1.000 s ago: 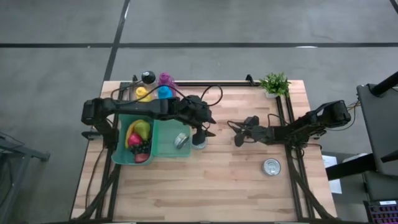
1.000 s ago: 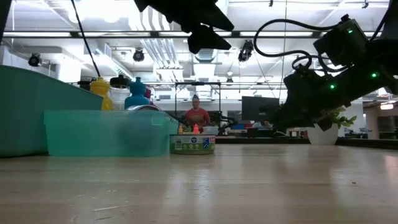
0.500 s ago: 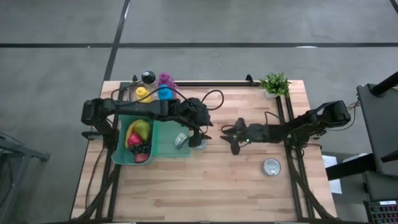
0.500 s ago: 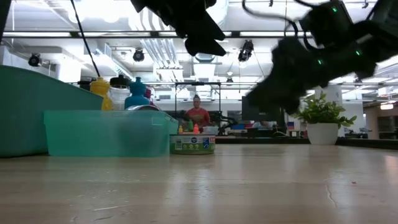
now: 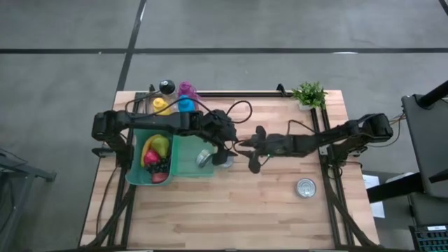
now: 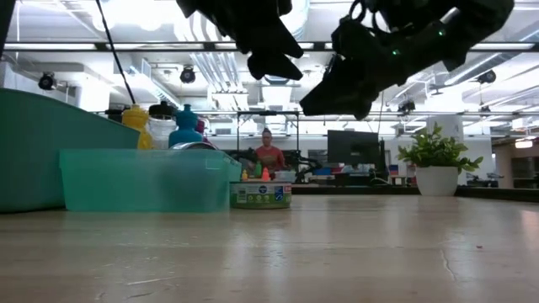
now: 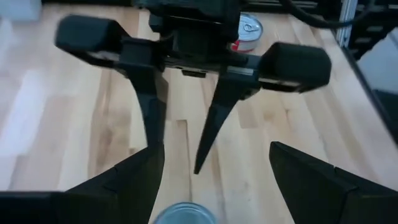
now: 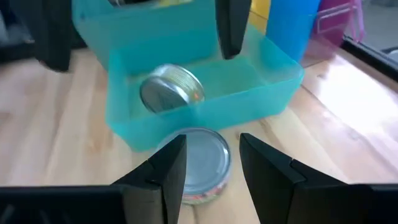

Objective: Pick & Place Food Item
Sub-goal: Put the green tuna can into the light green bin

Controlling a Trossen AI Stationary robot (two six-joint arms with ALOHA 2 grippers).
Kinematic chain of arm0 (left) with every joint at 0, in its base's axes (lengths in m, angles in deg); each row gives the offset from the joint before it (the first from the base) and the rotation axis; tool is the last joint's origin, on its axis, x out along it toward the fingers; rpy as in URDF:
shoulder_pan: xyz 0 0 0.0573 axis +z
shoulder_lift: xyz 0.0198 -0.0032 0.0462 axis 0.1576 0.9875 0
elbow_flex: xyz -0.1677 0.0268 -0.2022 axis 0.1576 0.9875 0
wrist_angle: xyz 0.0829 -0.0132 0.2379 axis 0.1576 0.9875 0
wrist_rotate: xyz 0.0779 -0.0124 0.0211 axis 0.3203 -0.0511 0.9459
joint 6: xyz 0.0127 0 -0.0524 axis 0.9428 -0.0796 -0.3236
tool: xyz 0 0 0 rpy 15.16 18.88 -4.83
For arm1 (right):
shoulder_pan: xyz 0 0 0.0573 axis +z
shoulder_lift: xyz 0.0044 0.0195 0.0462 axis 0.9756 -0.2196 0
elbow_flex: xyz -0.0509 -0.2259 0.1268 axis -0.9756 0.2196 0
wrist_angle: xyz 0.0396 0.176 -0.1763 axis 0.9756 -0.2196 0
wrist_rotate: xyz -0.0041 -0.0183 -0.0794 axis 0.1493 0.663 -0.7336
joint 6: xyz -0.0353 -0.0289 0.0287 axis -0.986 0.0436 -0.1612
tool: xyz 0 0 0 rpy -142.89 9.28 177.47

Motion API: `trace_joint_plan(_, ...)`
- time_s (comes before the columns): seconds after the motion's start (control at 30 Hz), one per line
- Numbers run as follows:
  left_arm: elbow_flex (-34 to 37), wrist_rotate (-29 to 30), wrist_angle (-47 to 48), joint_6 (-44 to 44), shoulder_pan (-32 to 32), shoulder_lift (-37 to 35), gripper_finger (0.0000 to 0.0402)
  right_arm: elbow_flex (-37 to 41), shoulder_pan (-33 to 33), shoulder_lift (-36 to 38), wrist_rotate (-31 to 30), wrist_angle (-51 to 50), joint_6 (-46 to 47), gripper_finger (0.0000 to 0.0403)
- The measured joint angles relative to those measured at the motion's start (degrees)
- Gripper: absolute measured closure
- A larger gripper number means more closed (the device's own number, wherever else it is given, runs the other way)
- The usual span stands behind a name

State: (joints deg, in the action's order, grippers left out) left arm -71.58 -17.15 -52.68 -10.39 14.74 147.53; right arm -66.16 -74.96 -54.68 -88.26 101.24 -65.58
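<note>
A short tin can (image 5: 222, 160) with a silver lid stands upright on the wood just right of the teal tray (image 5: 187, 166); in the low view the can (image 6: 260, 194) shows a green label. My left gripper (image 5: 225, 145) hangs open above it, and the can's lid (image 7: 183, 214) shows at the edge of the left wrist view, below the left gripper (image 7: 216, 155). My right gripper (image 5: 248, 149) is open, raised well above the can, off to its right, and pointing toward it. In the right wrist view the right gripper (image 8: 212, 142) has its fingers on either side of the can (image 8: 200, 163), apart from it.
A second can (image 8: 171, 90) lies on its side inside the teal tray (image 8: 273, 78). A larger teal bin (image 5: 134, 171) holds fruit (image 5: 155, 157). Bottles (image 5: 175, 98) stand at the far edge, with a potted plant (image 5: 309, 94) far right. A third can (image 5: 305, 187) stands on the table's right.
My right gripper has travelled toward the table's left, from mid-table to just right of the can beside the tray, staying open. In the low view it has swung from the right across toward the left gripper.
</note>
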Motion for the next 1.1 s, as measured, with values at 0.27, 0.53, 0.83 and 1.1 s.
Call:
trace_joint_plan(0.27, 0.00, 0.01, 0.04, -3.78, -0.07, 0.00, 0.0106, -1.61, -0.01, -0.07, -0.01, -3.46, -7.04, 0.0256)
trace_joint_plan(0.53, 0.00, 0.03, 0.04, -0.14, 0.07, 0.00, 0.0106, 0.66, -2.92, -4.18, 0.29, -3.34, -6.22, 0.0256)
trace_joint_plan(0.83, 0.00, 0.58, 0.23, 2.80, 0.07, 0.02, 0.0106, 0.40, -5.78, -16.05, 1.55, 10.36, -8.11, 0.0256)
trace_joint_plan(1.1, 0.11, 2.66, 3.80, 2.73, 0.07, 0.02, 0.0106, -1.74, -6.13, -19.87, 12.90, 10.76, -6.16, 0.0256)
